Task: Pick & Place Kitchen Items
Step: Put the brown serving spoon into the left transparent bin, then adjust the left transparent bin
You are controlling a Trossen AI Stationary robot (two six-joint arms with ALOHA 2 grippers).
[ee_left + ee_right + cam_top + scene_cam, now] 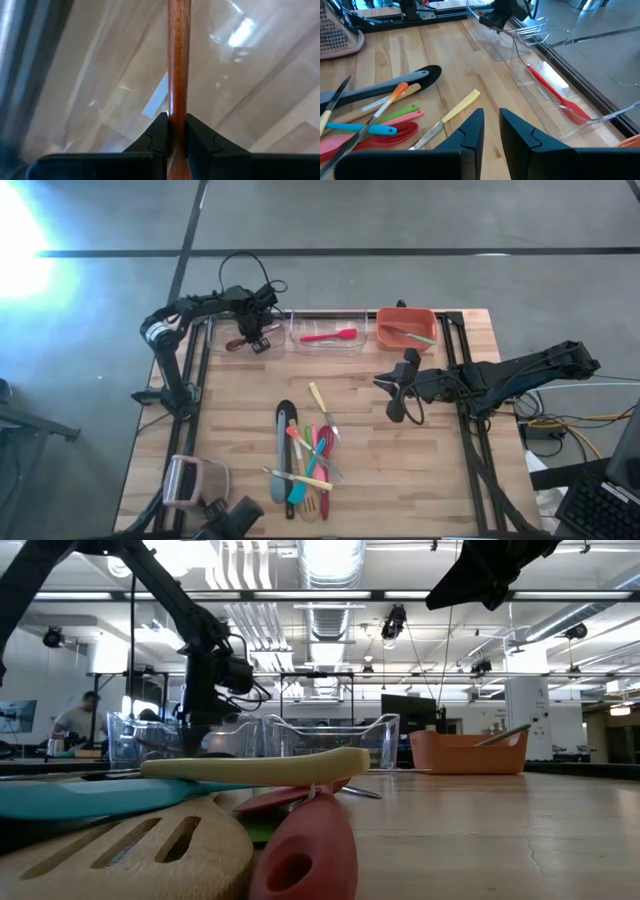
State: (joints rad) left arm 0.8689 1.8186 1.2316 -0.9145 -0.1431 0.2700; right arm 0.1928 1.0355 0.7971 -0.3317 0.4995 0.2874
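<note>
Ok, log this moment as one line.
left gripper: shut on wooden spoon, over clear bin | right gripper: open, idle near pile | red spatula: binned

The left arm reaches across the far left part of the table, and the left gripper [252, 332] points down there with its fingers [159, 131] closed tight on a thin wooden handle [178, 65]. The right arm comes in from the right side and is stretched toward the middle. The right gripper [491, 125] hangs above the table, its fingers a little apart and holding nothing.
</note>
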